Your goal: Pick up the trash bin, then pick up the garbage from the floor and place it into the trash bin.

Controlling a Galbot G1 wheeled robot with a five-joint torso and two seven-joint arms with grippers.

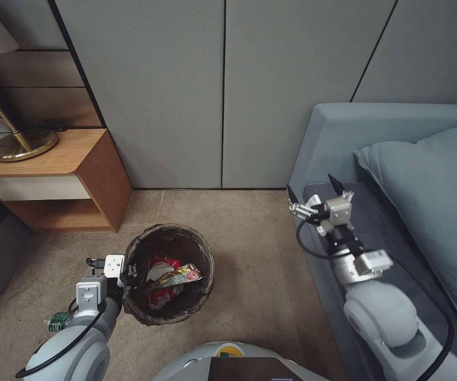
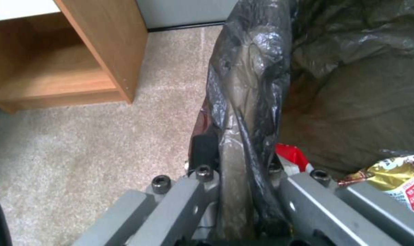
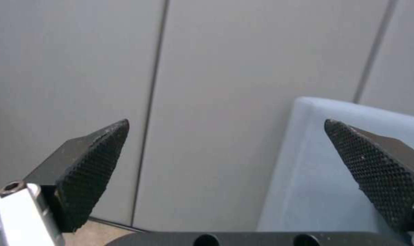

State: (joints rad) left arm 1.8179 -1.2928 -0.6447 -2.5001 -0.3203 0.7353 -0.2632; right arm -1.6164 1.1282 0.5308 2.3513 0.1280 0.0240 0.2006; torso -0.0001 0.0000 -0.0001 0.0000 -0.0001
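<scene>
Left claw [image 1: 131, 275] clamped on left rim of round dark-bag-lined trash bin [image 1: 199, 248] on beige carpet; red-and-white and gold foil snack packets [image 1: 172, 277] inside. Right claw [image 1: 313, 191] spread wide, empty, over grey-blue sofa [image 1: 339, 137].

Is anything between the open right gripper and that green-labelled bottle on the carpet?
Yes. The green-labelled plastic bottle lies beside the left arm; the bag-lined round trash bin, clamped by the left gripper, sits between it and the right gripper.

wooden nightstand [image 1: 53, 174], brass lamp [image 1: 21, 144], blue sofa [image 1: 397, 159]
</scene>
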